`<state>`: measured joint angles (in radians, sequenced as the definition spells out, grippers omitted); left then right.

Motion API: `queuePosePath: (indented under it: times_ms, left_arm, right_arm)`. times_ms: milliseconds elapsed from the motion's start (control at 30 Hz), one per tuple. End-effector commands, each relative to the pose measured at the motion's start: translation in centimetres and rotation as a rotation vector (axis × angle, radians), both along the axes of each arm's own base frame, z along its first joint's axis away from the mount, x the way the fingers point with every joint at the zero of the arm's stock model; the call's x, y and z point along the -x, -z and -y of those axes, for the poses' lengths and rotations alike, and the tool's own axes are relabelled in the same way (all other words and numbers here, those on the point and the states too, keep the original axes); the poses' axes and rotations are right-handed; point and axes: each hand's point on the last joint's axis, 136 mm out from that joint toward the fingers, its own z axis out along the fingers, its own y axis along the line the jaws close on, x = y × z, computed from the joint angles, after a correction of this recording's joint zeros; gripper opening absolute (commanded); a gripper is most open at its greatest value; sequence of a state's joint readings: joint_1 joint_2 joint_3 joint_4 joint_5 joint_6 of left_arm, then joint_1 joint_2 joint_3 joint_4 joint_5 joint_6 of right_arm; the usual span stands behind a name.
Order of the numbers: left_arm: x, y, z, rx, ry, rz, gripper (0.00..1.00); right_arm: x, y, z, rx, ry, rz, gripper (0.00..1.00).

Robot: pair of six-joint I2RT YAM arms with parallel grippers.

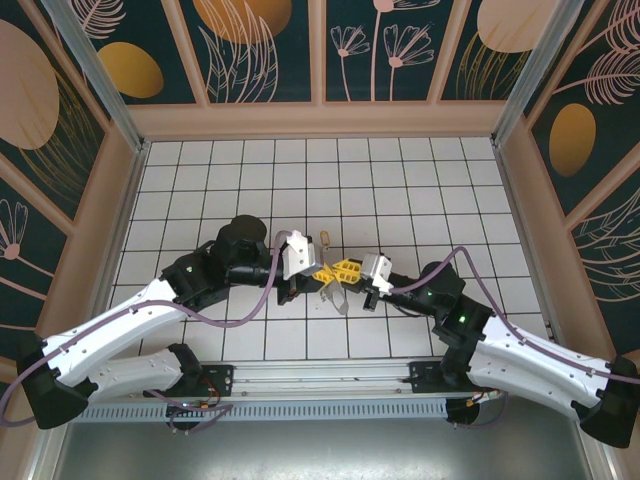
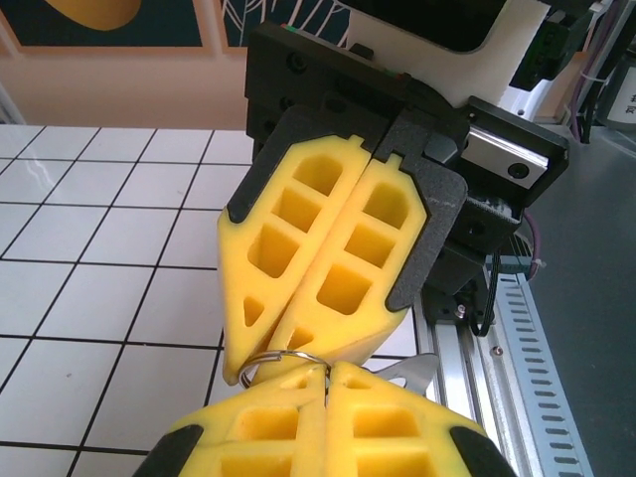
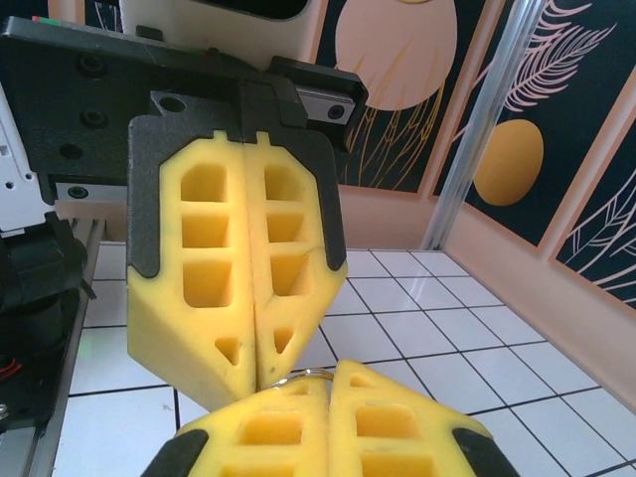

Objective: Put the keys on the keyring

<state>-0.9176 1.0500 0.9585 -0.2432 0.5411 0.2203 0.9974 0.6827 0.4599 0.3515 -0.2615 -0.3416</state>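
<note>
Keyring (image 2: 283, 356), a thin wire loop, is pinched over mid-table by the left gripper (image 2: 326, 371) and right gripper (image 3: 329, 374), tip to tip, each clamped fully closed on it. Silvery keys (image 1: 336, 297) hang just beneath; beyond, a small tan object (image 1: 327, 238) lies on the tiled floor (image 1: 400, 180)

white tiled table (image 1: 400, 180) walled by dark floral panels (image 1: 270, 50).

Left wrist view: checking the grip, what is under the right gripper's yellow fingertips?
A thin arc of the keyring shows between the shut right gripper and left gripper, a silvery key beside it. The grippers cover the ring's remainder.
</note>
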Motion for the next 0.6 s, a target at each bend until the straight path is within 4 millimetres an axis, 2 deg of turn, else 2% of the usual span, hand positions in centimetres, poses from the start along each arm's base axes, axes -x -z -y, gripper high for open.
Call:
queuePosePath:
  times_ms: [0, 100, 233, 333, 433, 567]
  left_arm:
    - [-3.2, -0.5, -0.1, 0.015, -0.138, 0.091, 0.0]
    - [-3.2, -0.7, -0.6, 0.033, -0.164, 0.098, 0.14]
    - [-3.5, -1.0, -1.1, 0.053, -0.203, 0.106, 0.33]
    - [-3.9, -1.2, -1.4, 0.073, -0.235, 0.116, 0.38]
    - [-4.3, -1.5, -1.7, 0.097, -0.265, 0.131, 0.39]
    - [-5.9, -1.3, -2.6, 0.087, -0.382, 0.137, 0.39]
  right_arm:
    - [4.0, -3.9, -0.2, -0.102, -0.179, 0.089, 0.0]
    - [3.5, -4.2, 0.0, -0.104, -0.144, 0.084, 0.0]
    - [1.7, -4.8, 0.4, -0.128, -0.042, 0.06, 0.0]
    - [0.2, -5.0, 0.4, -0.142, 0.035, 0.036, 0.0]
    - [-0.4, -5.1, 0.5, -0.176, 0.068, 0.027, 0.0]
    - [-2.2, -4.4, 0.9, -0.16, 0.174, -0.007, 0.0]
